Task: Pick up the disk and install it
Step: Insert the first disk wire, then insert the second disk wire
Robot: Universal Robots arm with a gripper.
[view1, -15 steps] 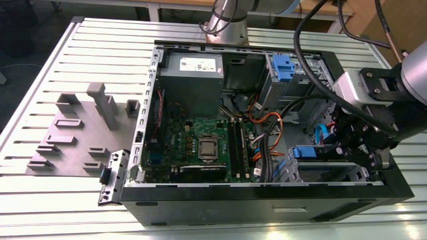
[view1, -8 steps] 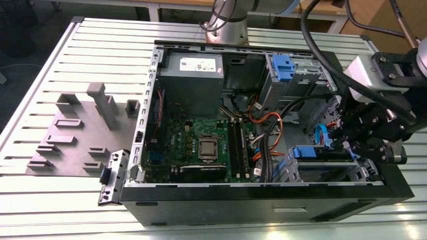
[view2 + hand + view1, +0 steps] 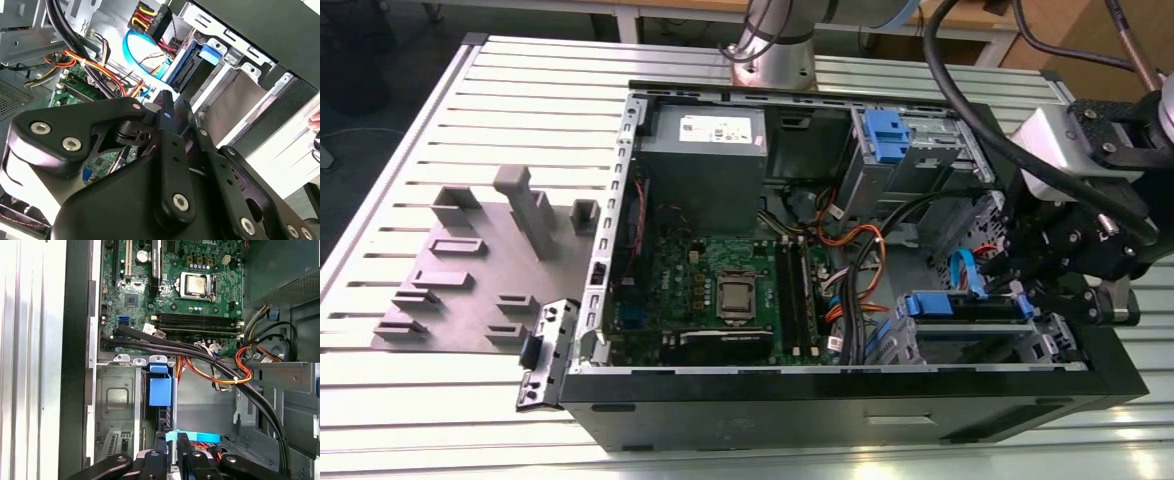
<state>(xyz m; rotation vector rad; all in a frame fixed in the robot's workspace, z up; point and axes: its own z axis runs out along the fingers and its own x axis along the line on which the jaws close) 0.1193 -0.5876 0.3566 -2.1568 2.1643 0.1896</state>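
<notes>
The disk [image 3: 947, 304] stands on edge in the metal drive cage [image 3: 987, 345] at the front corner of the open computer case, on the exterior view's right. Its blue end handle [image 3: 160, 390] points toward the motherboard, and its dark side with a blue rail [image 3: 182, 72] runs back toward me. My gripper [image 3: 1019, 290] hangs over the cage's outer end. Its black fingers [image 3: 182, 447] lie close together, slightly open, and their tips [image 3: 167, 102] sit at the disk's near end. I cannot tell whether they touch it.
A second blue-handled carrier [image 3: 887, 135] sits in the upper bay, beside the grey power-supply box [image 3: 707, 140]. Black, orange and light-blue cables [image 3: 215, 360] cross between the motherboard [image 3: 720, 290] and the cage. A grey fixture plate [image 3: 467, 270] lies on the slatted table at the exterior view's left.
</notes>
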